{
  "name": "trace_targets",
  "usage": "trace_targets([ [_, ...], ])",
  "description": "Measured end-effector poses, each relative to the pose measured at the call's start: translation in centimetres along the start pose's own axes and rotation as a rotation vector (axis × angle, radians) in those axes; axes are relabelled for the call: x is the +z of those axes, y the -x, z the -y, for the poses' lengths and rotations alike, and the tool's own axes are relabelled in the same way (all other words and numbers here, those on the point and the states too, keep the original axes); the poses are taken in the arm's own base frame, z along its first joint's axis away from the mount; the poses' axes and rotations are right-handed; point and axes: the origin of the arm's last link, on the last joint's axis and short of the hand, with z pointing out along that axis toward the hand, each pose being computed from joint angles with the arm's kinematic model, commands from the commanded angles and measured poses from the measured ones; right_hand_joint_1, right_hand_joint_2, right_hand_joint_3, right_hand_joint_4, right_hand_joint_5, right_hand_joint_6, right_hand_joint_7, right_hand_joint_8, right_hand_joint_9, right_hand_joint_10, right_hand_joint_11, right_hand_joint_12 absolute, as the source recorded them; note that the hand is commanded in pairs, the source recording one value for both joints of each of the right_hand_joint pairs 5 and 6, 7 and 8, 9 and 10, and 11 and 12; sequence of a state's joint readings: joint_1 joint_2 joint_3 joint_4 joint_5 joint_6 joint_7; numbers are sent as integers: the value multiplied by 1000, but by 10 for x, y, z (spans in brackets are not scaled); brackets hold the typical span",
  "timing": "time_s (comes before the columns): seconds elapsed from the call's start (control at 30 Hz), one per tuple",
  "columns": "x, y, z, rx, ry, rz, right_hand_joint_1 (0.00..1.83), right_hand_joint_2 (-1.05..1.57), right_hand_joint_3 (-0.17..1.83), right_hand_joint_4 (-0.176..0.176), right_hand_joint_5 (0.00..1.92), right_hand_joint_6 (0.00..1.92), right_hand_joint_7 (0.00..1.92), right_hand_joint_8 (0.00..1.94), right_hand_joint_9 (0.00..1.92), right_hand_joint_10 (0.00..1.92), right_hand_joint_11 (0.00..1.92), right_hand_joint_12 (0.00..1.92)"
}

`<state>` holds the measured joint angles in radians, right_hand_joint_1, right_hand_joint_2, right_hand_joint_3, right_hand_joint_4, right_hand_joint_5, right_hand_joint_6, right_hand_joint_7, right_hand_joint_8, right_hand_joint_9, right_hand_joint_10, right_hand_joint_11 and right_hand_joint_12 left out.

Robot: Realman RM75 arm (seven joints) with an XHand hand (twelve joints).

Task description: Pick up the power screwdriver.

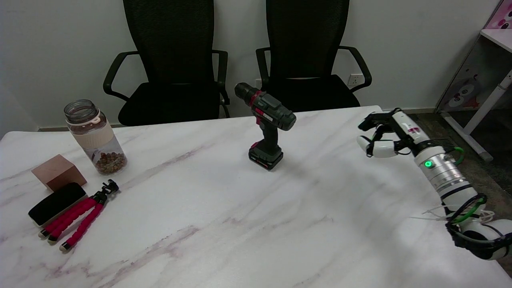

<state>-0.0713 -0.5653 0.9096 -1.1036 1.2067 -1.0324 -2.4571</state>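
The power screwdriver [266, 124] stands upright on its battery base near the middle of the white marble table [224, 224], dark grey with red trim, its chuck pointing up and to the left. My right hand [384, 134] hovers above the table's right edge, well to the right of the tool and apart from it. Its fingers are spread and point left toward the tool, with nothing in them.
At the left stand a clear jar [94, 136] with brown bits, a copper-coloured block [58, 172], a black eraser-like pad [56, 203] and a small red-legged tripod [80, 216]. Two black office chairs [172, 64] sit behind the table. A white desk [488, 80] is at the far right.
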Motion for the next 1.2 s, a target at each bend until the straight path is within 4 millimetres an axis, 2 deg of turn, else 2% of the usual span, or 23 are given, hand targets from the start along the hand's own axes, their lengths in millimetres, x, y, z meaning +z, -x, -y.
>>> trace_targets([
  [0.33, 10, 42, 20, 61, -5, 61, 917, 629, 917, -176, 842, 842, 842, 842, 684, 684, 1005, 1005],
  [0.6, 23, 66, 40, 102, -40, 91, 916, 624, 929, -176, 856, 856, 856, 856, 682, 682, 1000, 1000],
  [0.87, 37, 83, 59, 140, -75, 107, 913, 602, 950, -176, 860, 860, 860, 860, 674, 674, 980, 980],
  [1.2, 50, 97, 73, 167, -98, 121, 912, 595, 955, -176, 861, 861, 861, 861, 668, 668, 973, 973],
])
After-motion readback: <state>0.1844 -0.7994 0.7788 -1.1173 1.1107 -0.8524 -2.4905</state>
